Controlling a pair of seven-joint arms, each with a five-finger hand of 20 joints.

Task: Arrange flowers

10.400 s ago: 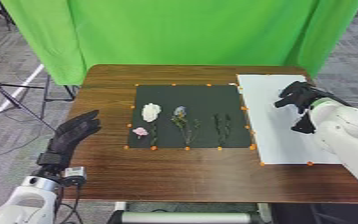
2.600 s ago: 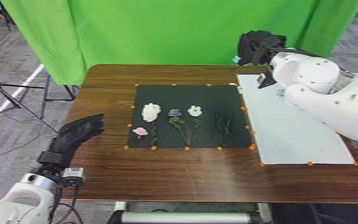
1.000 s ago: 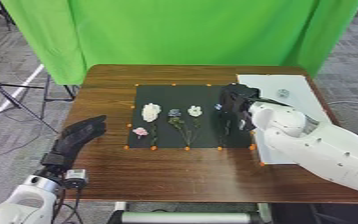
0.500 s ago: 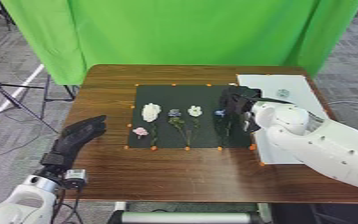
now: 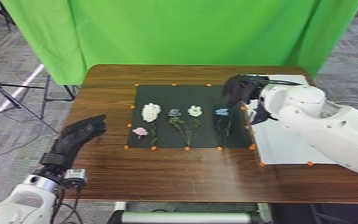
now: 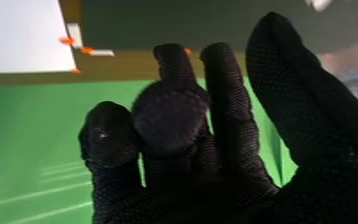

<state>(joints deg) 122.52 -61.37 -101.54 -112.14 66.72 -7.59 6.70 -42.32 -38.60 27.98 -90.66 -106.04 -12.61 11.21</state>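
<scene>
Fingers [image 6: 233,100] of the black-gloved right hand [image 5: 239,90] stand apart, loosely bent, the thumb clear of them and nothing pinched. That hand is at the upper right of the frame, over the edge of the dark rectangular mat [image 5: 167,93]. Pale-blue artificial flower [image 5: 222,112] lies on the mat's right part, just below and left of the hand, its thin green stem running down the frame. If the bloom wants straightening, the right hand is nearer and should come down-left, along that stem rather than across it. The black-gloved left hand [image 5: 79,132], fingers extended and empty, is well apart at left over the brown wooden table [image 5: 189,175].
</scene>
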